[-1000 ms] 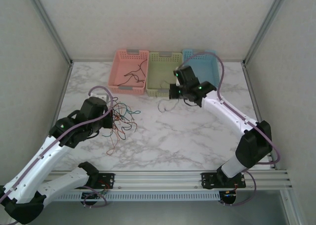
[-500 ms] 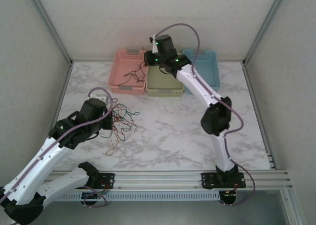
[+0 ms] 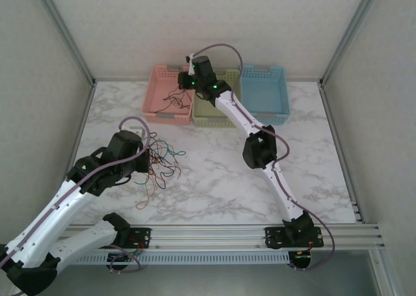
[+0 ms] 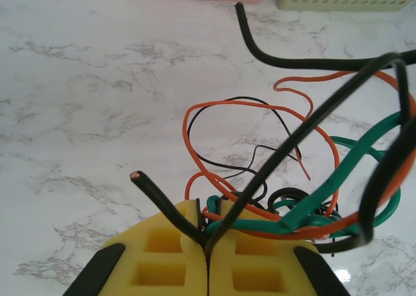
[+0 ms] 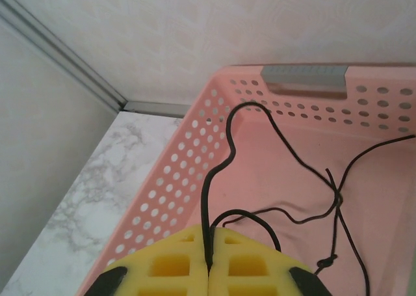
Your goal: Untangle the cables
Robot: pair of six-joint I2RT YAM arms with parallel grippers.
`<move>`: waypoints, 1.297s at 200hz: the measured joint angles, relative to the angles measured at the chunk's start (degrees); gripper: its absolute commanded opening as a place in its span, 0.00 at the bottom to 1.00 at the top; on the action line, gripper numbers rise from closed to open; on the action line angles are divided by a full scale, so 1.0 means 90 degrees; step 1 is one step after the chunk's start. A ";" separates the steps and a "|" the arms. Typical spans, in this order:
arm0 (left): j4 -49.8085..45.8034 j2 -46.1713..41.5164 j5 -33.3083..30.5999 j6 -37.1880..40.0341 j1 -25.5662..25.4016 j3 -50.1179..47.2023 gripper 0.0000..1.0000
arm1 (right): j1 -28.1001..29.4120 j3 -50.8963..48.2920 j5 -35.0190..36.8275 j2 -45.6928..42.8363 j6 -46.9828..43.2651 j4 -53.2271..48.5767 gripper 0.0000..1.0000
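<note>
A tangle of thin black, green, red and orange cables (image 3: 160, 161) lies on the marble table at the left. My left gripper (image 4: 207, 247) is shut on a black cable (image 4: 305, 123) of that tangle, with green and orange loops (image 4: 325, 179) draped over its yellow pads. My right gripper (image 5: 209, 260) hangs over the pink basket (image 3: 170, 93), shut on a black cable (image 5: 214, 172) that rises from between the pads. More thin black cables (image 5: 325, 198) lie on the pink basket's floor (image 5: 286, 179).
A green basket (image 3: 216, 107) and a blue basket (image 3: 265, 91) stand to the right of the pink one along the back wall. Cage walls close in on left, right and back. The right arm (image 3: 260, 149) stretches across the table's middle.
My right gripper has swung from above the table in front of the green basket back and left to over the pink basket, carrying a black cable. The left arm has barely moved.
</note>
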 measured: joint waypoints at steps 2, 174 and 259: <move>0.0000 0.0002 0.0000 0.0000 0.0000 0.0000 0.00 | 0.0000 0.0017 -0.0002 0.0051 0.0019 0.0041 0.09; 0.0005 -0.0238 0.0022 0.0000 0.0000 -0.0053 0.00 | 0.0386 -0.1239 -0.0005 -0.1717 -0.0823 -0.1460 0.49; 0.0039 -0.0291 0.0316 0.0005 0.0131 -0.0136 0.00 | 0.0627 -0.9097 -0.0515 -0.8663 -0.1328 0.0340 0.54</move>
